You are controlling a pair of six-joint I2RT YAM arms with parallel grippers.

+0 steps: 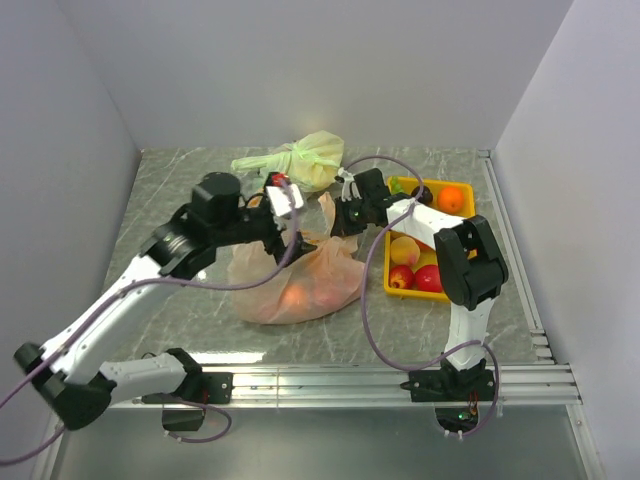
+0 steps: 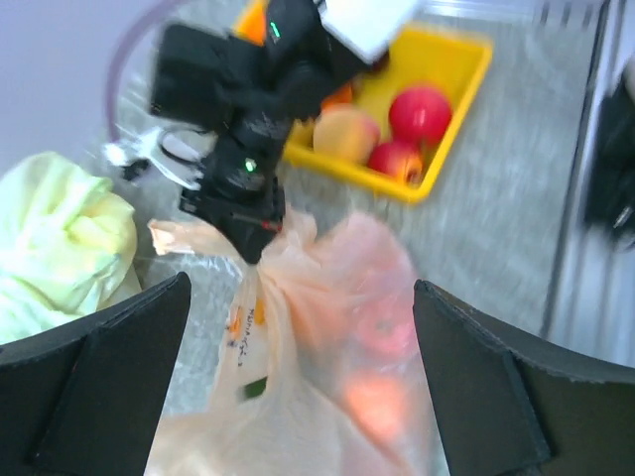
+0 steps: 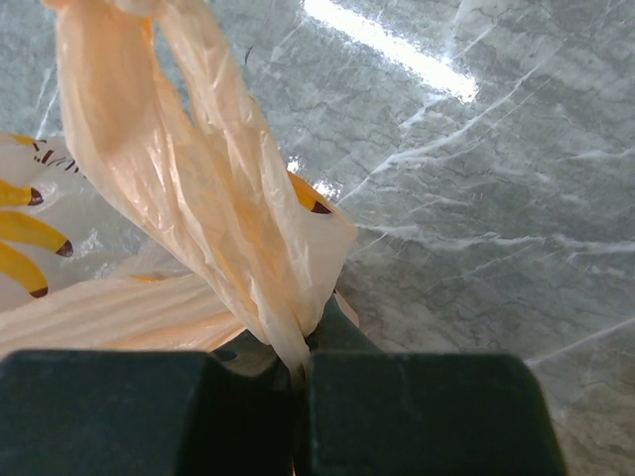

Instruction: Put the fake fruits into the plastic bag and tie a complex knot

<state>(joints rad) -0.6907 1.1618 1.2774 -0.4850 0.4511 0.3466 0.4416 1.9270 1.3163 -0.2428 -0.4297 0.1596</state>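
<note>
Peach plastic bag [image 1: 300, 285]: fruits [image 2: 372, 397] inside (blurred) | yellow tray [image 2: 461, 94]: apples [image 1: 428, 278], orange [image 1: 451, 199], peach [image 1: 404, 250]

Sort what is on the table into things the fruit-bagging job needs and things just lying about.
Job: plastic bag, pinched by the right gripper; fake fruits; yellow tray holding some of them.
Lying about: pale green knotted bag.

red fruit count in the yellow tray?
2. Smaller red plastic apple in the yellow plastic tray's near-left corner; bigger red plastic apple right of it. Right arm covers the middle; more may hide.
</note>
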